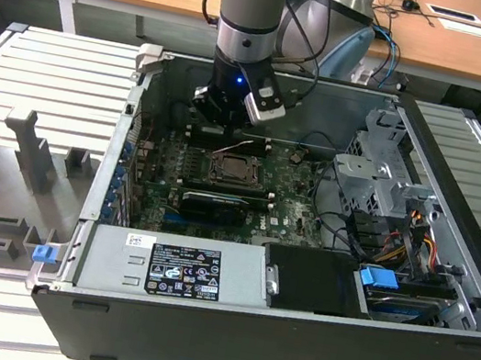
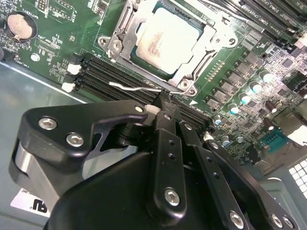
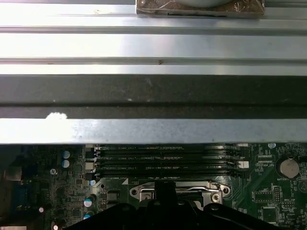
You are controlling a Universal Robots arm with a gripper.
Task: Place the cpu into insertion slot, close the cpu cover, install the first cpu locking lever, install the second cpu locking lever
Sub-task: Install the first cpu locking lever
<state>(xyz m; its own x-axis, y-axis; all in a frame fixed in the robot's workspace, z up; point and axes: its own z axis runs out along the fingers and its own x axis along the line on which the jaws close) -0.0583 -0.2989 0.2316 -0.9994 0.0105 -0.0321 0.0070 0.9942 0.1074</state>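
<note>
Gripper [image 2: 160, 108] pinched shut, holding nothing I can see | thin wire locking lever [image 2: 127, 87] lies crossways just past its tip, not pushed down | cpu [image 2: 165, 40] sits flat beyond it, under the lowered cpu cover [image 2: 204, 58]

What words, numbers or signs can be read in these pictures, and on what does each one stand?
Black label on the power supply: white print, too small to read.
cpu face: faint marks, too blurred to read.
Green board: white lettering beside parts, too blurred to read.
No text can be quoted as it reads.
</note>
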